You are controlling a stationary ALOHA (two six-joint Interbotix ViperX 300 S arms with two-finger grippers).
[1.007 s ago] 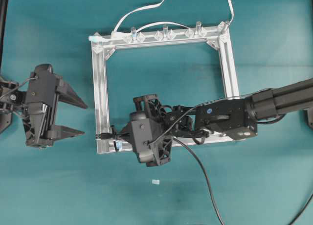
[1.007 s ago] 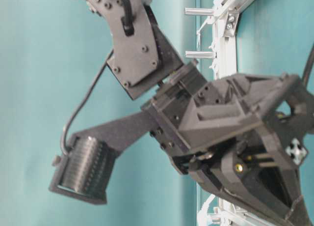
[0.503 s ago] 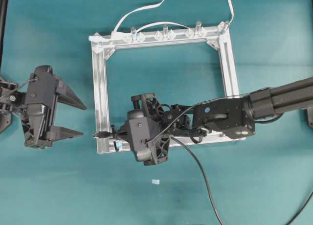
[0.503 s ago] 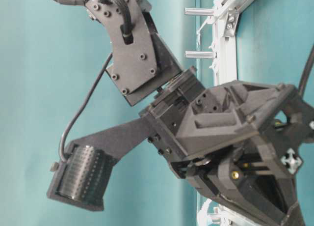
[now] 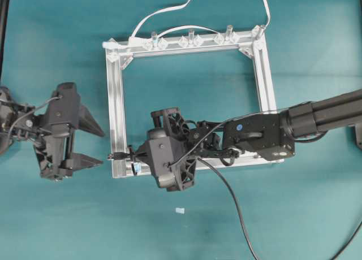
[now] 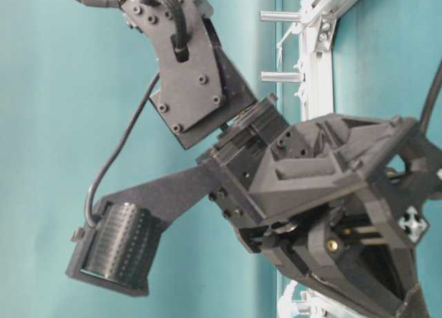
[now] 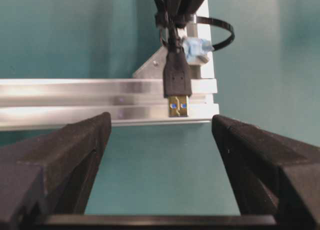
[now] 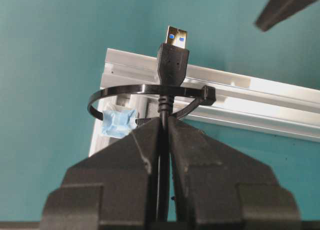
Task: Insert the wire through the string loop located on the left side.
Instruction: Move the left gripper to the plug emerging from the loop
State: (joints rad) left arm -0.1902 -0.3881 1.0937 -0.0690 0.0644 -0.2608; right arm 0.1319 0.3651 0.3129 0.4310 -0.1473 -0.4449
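The left gripper (image 5: 93, 146) was wide open, just left of the frame (image 5: 117, 102). The wire (image 8: 172, 65) poked through the loop (image 8: 150, 92) at the frame's bottom left corner, its plug sticking out past the frame. The right gripper (image 8: 165, 132) pinched the wire tight behind the loop.
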